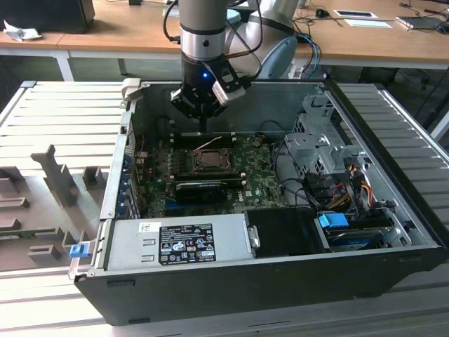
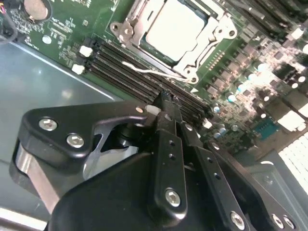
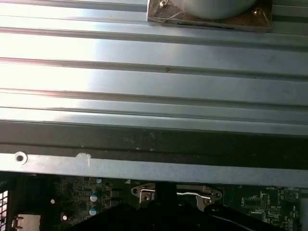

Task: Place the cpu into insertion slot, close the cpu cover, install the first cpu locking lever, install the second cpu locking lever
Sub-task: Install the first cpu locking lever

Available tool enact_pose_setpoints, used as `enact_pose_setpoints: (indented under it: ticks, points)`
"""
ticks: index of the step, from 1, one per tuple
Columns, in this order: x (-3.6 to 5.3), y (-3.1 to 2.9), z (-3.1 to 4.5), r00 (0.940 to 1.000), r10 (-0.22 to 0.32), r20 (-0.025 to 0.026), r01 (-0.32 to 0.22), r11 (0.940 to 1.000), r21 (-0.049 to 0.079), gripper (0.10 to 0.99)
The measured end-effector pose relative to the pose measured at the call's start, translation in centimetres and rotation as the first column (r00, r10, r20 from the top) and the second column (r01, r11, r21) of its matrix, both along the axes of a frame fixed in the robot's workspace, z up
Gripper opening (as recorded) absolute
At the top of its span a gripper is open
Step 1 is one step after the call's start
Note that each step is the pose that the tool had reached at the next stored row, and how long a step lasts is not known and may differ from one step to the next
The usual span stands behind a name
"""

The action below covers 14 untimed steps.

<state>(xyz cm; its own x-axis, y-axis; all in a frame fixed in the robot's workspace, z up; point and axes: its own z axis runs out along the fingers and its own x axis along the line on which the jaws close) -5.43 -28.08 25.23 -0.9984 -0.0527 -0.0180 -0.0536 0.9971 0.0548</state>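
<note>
Gripper (image 2: 166, 100) is hanging with jaws together (nothing clamped) just beside the cpu cover (image 2: 199, 53), which is lying over the cpu (image 2: 174, 26), probably readying for pushing the lever (image 2: 144, 69).

Ribbed grey metal worktop (image 1: 63, 112) carrying an open black computer case (image 1: 231, 284).
The case lies on its side in the middle of the worktop, open face up, with bare ribs showing on both sides of it. On the exterior view's left, pale grey holder blocks (image 1: 52, 172) stand on the ribs near the case, and a small blue piece (image 1: 76, 248) sits just beside the case's near corner.
</note>
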Motion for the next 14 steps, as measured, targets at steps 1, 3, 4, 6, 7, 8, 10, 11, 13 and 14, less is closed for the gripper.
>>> enact_pose_setpoints:
  ticks: [1,3,4,6,7,8,10,11,13,14]
  points:
    - [0.07,-0.02,-0.21,1.0,0.0,0.0,0.0,1.0,0.002,0.106]
    - [0.2,-0.05,-0.62,1.0,0.0,-0.0001,0.0,1.0,0.004,0.106]
    - [0.23,-0.06,-0.79,1.0,0.0,0.0,0.0,1.0,0.004,0.106]
    - [0.28,-0.16,-0.97,1.0,0.0,-0.0001,0.0,0.9997,0.025,0.106]
    - [0.31,-0.21,-1.03,1.0,0.0,0.0,0.0,0.9995,0.033,0.106]
    - [0.4,-0.26,-1.19,1.0,0.0,0.0002,0.0,0.9993,0.039,0.106]
    - [0.49,-0.32,-1.38,1.0,0.0,-0.0001,0.0,0.9993,0.039,0.106]
    - [0.56,-0.36,-1.53,1.0,-0.001,0.0,0.001,0.9993,0.039,0.106]
    - [0.64,-0.41,-1.73,1.0,-0.001,0.0,0.001,0.9993,0.038,0.106]
    - [0.69,-0.42,-1.84,1.0,-0.001,0.0,0.001,0.9993,0.038,0.106]
